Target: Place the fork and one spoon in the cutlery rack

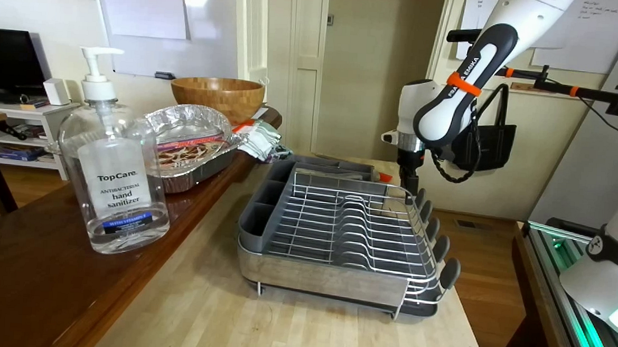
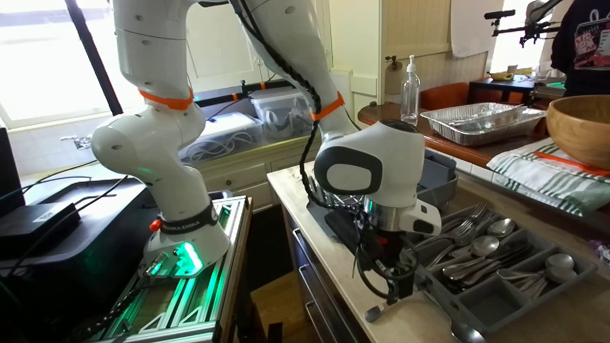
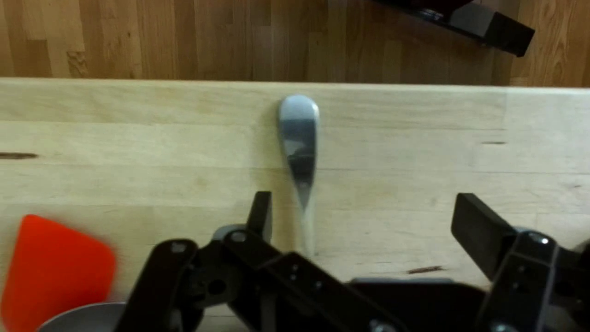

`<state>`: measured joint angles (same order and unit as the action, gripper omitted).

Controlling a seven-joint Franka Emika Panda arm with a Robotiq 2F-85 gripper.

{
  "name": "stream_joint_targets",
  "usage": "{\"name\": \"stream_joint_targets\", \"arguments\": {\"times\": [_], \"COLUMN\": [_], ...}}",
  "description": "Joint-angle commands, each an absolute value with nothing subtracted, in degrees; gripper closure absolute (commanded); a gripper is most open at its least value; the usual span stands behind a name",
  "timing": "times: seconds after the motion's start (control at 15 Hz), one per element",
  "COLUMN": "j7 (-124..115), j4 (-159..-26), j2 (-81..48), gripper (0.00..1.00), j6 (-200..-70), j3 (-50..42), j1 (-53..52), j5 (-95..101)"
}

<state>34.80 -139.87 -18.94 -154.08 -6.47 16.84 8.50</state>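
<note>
My gripper [image 3: 364,210] is open and empty in the wrist view, above the wooden counter. A metal utensil handle [image 3: 299,143] lies between its fingers, nearer the left one; its other end is hidden, so its kind cannot be told. The handle end shows by the fingers in an exterior view [image 2: 375,313]. A loose spoon [image 2: 467,331] lies close by. A grey cutlery tray [image 2: 493,302] holds forks [image 2: 464,226], spoons [image 2: 485,245] and knives. The grey wire dish rack [image 1: 325,272] stands on the counter; the arm partly hides it in an exterior view [image 2: 438,171].
An orange-red spatula-like piece [image 3: 60,267] lies left of the handle. The counter's edge and floor are just beyond the handle end. A raised brown ledge [image 1: 187,225] bears a sanitizer bottle [image 1: 118,184], foil tray [image 1: 198,175], towel [image 2: 548,181] and wooden bowl [image 1: 223,97].
</note>
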Motion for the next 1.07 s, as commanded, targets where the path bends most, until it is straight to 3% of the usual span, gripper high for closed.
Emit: {"name": "stream_joint_targets", "arguments": {"times": [0.0,0.2,1.0], "j7": [44.18,49.94,47.75], "j4": [-134.37,-130.24,-129.75], "j2": [-19.05,-20.56,-20.48], "gripper": [0.01,0.02,0.00], "j6": [-151.47,-150.26,-150.63], "j3": [-7.95,-7.99,-9.58], "j1": [23.39,26.79,23.92], "j5": [7.12,4.64,6.71]}}
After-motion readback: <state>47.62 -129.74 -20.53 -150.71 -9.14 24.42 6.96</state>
